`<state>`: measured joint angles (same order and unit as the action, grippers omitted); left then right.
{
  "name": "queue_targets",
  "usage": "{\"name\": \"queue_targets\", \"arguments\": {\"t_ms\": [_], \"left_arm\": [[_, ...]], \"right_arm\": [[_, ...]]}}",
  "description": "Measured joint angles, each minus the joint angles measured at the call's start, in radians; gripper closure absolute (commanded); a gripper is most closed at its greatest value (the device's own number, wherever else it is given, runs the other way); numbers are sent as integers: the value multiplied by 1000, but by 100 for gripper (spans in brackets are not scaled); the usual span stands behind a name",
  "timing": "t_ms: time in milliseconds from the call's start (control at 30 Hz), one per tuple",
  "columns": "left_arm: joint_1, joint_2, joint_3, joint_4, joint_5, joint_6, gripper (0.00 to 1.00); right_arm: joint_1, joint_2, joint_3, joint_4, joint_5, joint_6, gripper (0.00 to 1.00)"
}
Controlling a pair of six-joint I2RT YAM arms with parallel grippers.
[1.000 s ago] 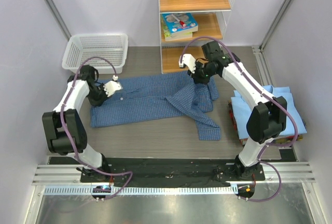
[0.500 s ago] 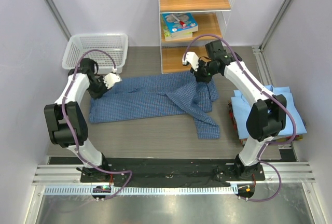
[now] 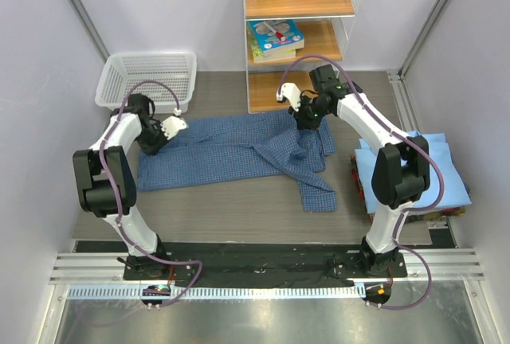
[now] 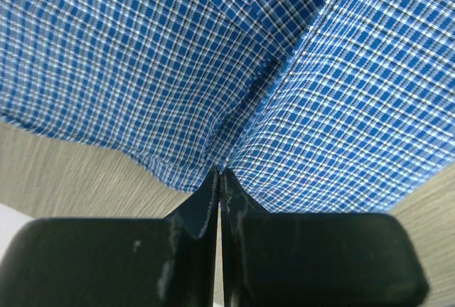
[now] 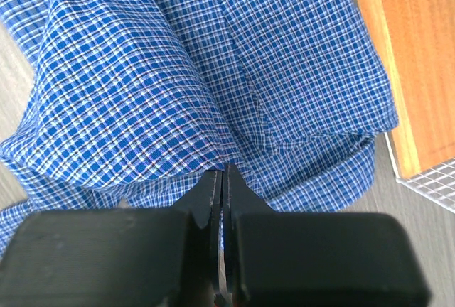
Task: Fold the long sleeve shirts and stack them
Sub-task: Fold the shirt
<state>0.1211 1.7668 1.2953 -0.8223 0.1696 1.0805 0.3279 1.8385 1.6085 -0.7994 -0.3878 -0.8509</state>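
Several shirts: checked shirt (image 3: 231, 153), stack with a light blue shirt (image 3: 448, 186) on top. One basket (image 3: 151, 55). One shelf unit (image 3: 293, 0).

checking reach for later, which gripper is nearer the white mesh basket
Left. The left gripper pinches the edge of the blue checked shirt just in front of the basket; the right gripper pinches it over by the wooden shelf.

From here the left arm (image 3: 118, 133) and right arm (image 3: 362, 121) look alike: white shells over black joints, a looping purple cable (image 3: 151, 82), a white wrist block (image 3: 171, 127) and scuffed matte-black fingers (image 4: 298, 250).
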Motion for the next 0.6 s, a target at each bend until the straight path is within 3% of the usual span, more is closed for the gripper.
{"name": "queue_targets", "arguments": {"t_ms": [433, 500, 533, 567, 600], "left_arm": [[0, 79, -8, 63, -23, -60, 98], [0, 86, -8, 71, -29, -73, 89], [2, 88, -7, 73, -31, -80, 77], [3, 89, -7, 75, -36, -89, 72], [7, 90, -7, 76, -37, -104, 63]], "right_arm": [[6, 78, -12, 153, 54, 113, 98], [9, 89, -12, 180, 74, 146, 75], [9, 98, -12, 187, 83, 159, 64], [10, 111, -11, 191, 98, 172, 59], [10, 126, -10, 190, 111, 187, 44]]}}
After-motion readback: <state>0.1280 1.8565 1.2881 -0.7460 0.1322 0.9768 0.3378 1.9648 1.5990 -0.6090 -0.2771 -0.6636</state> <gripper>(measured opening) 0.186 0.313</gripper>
